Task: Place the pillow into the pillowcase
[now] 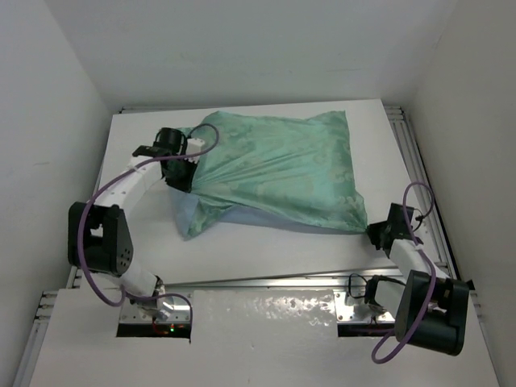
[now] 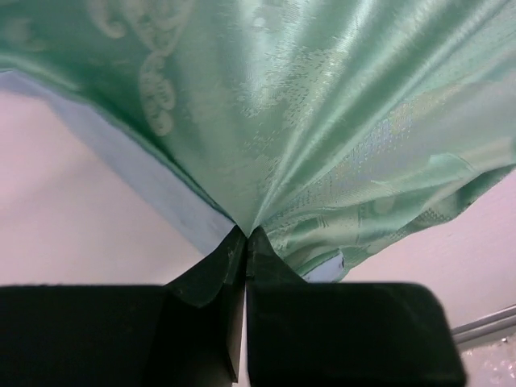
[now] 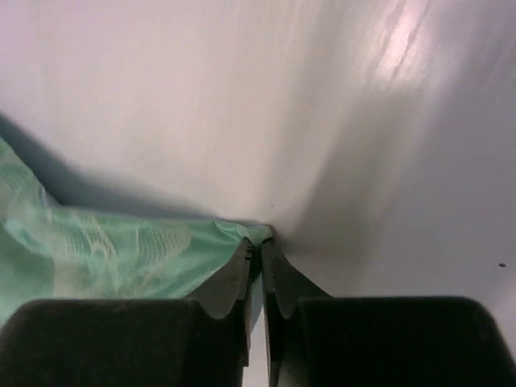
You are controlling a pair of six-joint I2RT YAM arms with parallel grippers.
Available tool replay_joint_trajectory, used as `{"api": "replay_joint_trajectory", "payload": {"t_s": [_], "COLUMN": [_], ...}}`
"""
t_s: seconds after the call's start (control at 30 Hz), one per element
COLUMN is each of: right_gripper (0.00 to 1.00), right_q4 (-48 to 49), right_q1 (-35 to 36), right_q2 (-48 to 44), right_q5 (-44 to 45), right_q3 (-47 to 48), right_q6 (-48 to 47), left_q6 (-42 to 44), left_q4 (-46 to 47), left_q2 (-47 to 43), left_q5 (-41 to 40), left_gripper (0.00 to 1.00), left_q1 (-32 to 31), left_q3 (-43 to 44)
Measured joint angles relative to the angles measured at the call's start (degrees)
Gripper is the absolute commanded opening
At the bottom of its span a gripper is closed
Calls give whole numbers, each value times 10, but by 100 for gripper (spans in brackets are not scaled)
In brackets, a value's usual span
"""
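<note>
Tabletop (image 1: 266,250), white and walled on three sides, takes up most of what we see from above. On it lies the pillowcase (image 1: 282,165), spread across the middle and far part of the surface with its shiny mint-green patterned side up. It looks puffed rather than flat. A strip of its matte light blue side shows along the near left edge. We cannot see the pillow itself; if it is inside, the fabric hides it.

The left arm (image 1: 121,193) reaches from its base up to the left end of the case, where the cloth is gathered into folds that fan out from one spot. The right arm (image 1: 415,266) stretches a short way to the near right corner of the case.

The left gripper (image 2: 244,234) has its jaws pressed together on that bunch of green satin, with the blue side beside them. The right gripper (image 3: 262,238) has its jaws almost closed, nipping the very tip of the green corner, which lies low over the white surface.
</note>
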Motion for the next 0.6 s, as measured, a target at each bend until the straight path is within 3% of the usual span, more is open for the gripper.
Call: {"api": "replay_joint_trajectory", "payload": {"t_s": [0.03, 0.13, 0.3, 0.4, 0.5, 0.57, 0.6], "right_gripper": [0, 0, 0, 0, 0, 0, 0], "right_q4": [-2, -16, -49, -59, -66, -75, -79], "right_q1": [0, 1, 2, 2, 2, 2, 2], "right_q2": [-2, -11, -40, -59, -77, -87, -92], "right_q5": [4, 8, 29, 33, 34, 35, 36], "right_q3": [-2, -5, -6, -7, -7, -7, -7], "right_q6": [2, 5, -1, -12, -31, -45, -54], "left_q6": [5, 23, 55, 66, 73, 80, 82], "left_q4": [-9, -40, -101, -111, -124, -127, -129], "left_q2": [-12, -50, -85, -100, -103, -103, -103], "left_q5": [-1, -9, -47, -51, -56, -66, -69], "left_gripper": [2, 22, 48, 48, 37, 46, 56], "left_q1": [9, 47, 108, 111, 111, 110, 110], "left_q3": [0, 0, 0, -21, -52, -74, -83]}}
